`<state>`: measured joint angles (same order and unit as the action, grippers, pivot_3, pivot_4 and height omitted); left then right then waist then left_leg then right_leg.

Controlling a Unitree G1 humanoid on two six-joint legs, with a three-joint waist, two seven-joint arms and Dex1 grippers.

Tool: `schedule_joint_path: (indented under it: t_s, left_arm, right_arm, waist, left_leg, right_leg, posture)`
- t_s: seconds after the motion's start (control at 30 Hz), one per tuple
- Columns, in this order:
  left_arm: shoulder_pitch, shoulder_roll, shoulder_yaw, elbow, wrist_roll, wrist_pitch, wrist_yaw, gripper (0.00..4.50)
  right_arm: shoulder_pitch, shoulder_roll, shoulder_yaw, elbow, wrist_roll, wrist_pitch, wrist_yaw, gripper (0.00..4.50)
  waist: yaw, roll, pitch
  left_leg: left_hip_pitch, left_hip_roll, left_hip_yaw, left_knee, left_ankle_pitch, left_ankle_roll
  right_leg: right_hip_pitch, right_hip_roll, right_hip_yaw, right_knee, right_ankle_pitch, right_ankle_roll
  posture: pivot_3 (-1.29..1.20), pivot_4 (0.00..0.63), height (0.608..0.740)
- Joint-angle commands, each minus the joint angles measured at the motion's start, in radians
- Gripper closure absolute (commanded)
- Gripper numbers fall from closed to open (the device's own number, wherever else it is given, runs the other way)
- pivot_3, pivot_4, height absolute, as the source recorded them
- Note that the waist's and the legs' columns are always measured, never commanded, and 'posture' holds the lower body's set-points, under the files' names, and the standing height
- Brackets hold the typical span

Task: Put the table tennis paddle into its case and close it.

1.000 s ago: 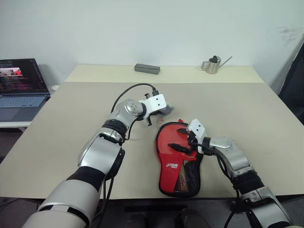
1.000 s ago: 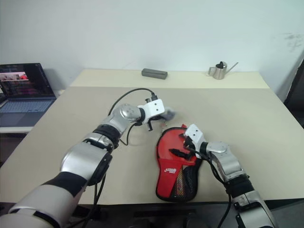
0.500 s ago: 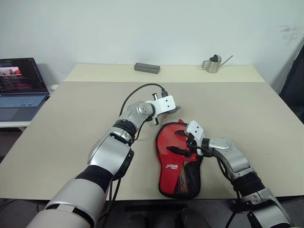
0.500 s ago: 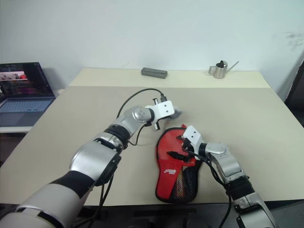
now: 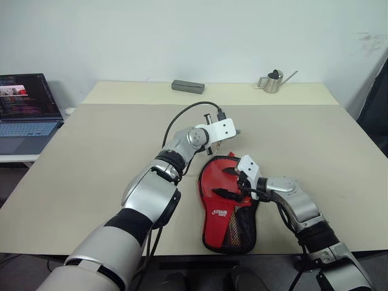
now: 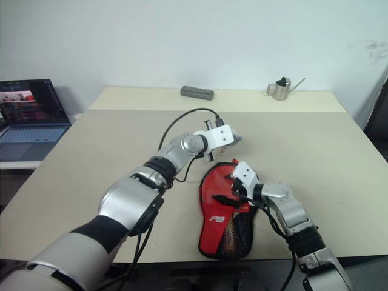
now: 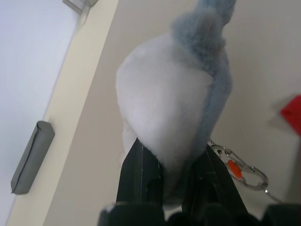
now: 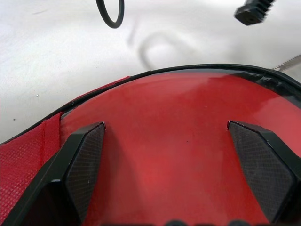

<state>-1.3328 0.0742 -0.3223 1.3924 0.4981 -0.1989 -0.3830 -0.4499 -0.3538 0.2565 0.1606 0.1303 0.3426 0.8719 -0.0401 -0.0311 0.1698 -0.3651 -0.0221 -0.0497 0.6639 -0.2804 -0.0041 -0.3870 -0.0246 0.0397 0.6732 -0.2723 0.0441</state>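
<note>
Left wrist view has the left gripper [image 7: 171, 162] clamped on a fuzzy grey-and-white plush thing [image 7: 176, 101], with a metal clip [image 7: 237, 170] dangling by it. Right gripper [image 8: 171, 165] has its fingers [image 8: 87, 162] spread wide, pressed on the case [image 5: 229, 203] sitting at center-bottom of the left eye view. Red paddle [image 8: 174, 141] face shows through its clear side, so it's inside. Table [image 5: 91, 157] also has a grey bar [image 5: 187, 87] and small metal watering can [image 5: 271, 82] near the top edge, with a laptop [image 5: 24, 112] at far left.
</note>
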Motion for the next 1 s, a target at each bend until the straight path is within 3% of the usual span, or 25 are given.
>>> schedule_joint_path:
  t_s: [0.03,0.63,0.83,1.0]
  left_arm:
    - [-0.067,-0.016,0.006,-0.025,0.002,-0.001,0.05,4.34]
    - [-0.072,-0.098,-0.003,-0.02,0.025,0.017,0.068,4.34]
    - [-0.047,-0.107,0.014,-0.018,0.002,0.041,-0.009,4.34]
    - [-0.037,-0.092,0.015,-0.02,0.002,0.039,-0.014,2.65]
  right_arm:
    - [0.06,-0.005,0.091,0.059,-0.056,0.072,0.009,0.0]
    - [0.062,0.01,0.096,0.047,-0.057,0.078,-0.007,0.0]
    - [0.064,0.012,0.091,0.038,-0.053,0.086,-0.014,0.0]
    - [0.061,0.012,0.09,0.04,-0.05,0.087,-0.017,0.0]
  waist:
    - [0.0,0.0,0.0]
    - [-0.001,0.0,0.0]
    - [-0.002,0.0,0.0]
    - [-0.003,0.0,0.0]
  left_leg:
    - [0.0,0.0,0.0,0.0,0.0,0.0]
    - [0.0,0.0,0.0,-0.001,0.0,0.0]
    - [0.0,0.0,0.0,-0.001,0.0,0.0]
    - [0.0,0.0,0.0,-0.001,0.0,0.0]
  right_leg:
    - [0.0,0.0,0.0,0.0,0.0,0.0]
    - [0.0,0.0,0.0,0.0,0.0,0.0]
    - [0.0,0.0,0.0,0.0,0.0,0.0]
    - [0.0,0.001,0.0,0.0,0.0,0.0]
  posture:
    - [0.0,0.15,0.74]
    - [0.0,0.15,0.74]
    - [0.0,0.15,0.74]
    - [0.0,0.15,0.74]
